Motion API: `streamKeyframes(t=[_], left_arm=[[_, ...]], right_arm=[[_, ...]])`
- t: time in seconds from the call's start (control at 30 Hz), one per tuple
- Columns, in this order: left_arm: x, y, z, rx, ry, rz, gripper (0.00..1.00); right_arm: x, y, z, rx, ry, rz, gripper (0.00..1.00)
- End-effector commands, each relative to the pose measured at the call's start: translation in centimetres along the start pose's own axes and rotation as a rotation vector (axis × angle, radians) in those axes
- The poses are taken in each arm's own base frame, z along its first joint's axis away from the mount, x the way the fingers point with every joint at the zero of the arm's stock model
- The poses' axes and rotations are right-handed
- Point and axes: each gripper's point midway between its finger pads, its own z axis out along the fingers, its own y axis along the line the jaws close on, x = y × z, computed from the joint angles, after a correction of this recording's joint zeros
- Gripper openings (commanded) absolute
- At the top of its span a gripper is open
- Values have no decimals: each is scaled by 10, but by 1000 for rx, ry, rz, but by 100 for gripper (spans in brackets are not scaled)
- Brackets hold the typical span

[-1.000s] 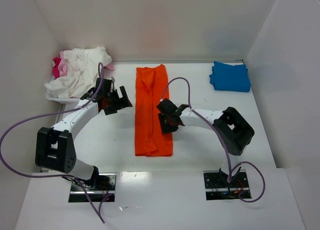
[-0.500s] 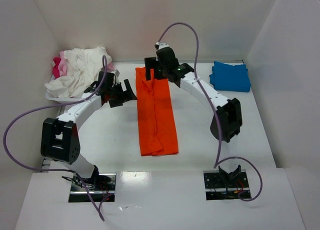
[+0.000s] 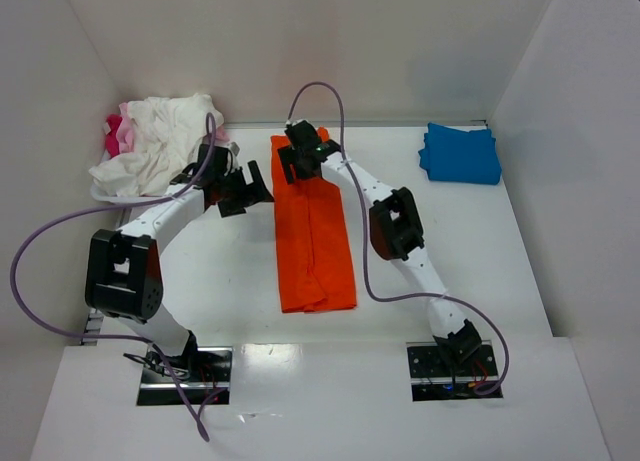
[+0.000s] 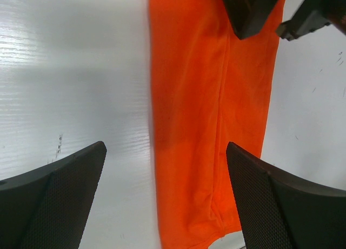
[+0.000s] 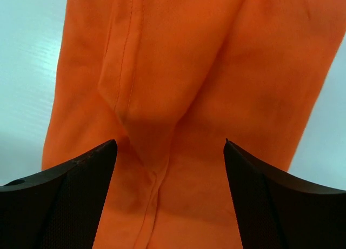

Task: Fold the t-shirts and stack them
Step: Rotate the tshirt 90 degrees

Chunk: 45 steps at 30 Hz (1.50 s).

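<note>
The bright orange cloth t-shirt [image 3: 315, 231] is lying flat mid-table as a long narrow strip w/ both sides turned in, running from the far wall toward the arm bases, and a lengthwise crease is showing down its middle. The right claw [image 3: 300, 161] is hanging over the strip's far end, jaws spread wide w/ nothing btw them; its wrist view is showing almost nothing but orange cloth below, with a seamed fold, and whether the pads are touching it cannot be told. The left claw [image 3: 240, 189] is hovering just beside the strip's left edge near that same far end, jaws fully apart and holding nothing, over the bare white tabletop [image 3: 230, 271]. Well apart at the far right, the blue cloth t-shirt [image 3: 460, 153] is sitting as a neat folded square, so that one looks done. At the far left, the crumpled white cloth t-shirt [image 3: 160, 151] and the pink cloth one [image 3: 115, 136] are lying in a loose heap, not yet started. By the look of it, approx. one shirt is finished and the orange one is partway: crosswise folds and stacking are left, then the heap.
</note>
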Motion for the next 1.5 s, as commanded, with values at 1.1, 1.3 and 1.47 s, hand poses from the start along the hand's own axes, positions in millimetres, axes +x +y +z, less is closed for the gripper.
streamKeyframes(t=[1.1,1.3,1.47], left_arm=[[6,24,2,-20,26,-17,100],[7,25,4,-22,31,-12,100],[9,22,3,-5,40,-13,100]], right_arm=[[-57,14,6,118,-228,-3,38],[-51,1,9,190,-218,-14,27],[-50,-14,8,249,-216,-8,18]])
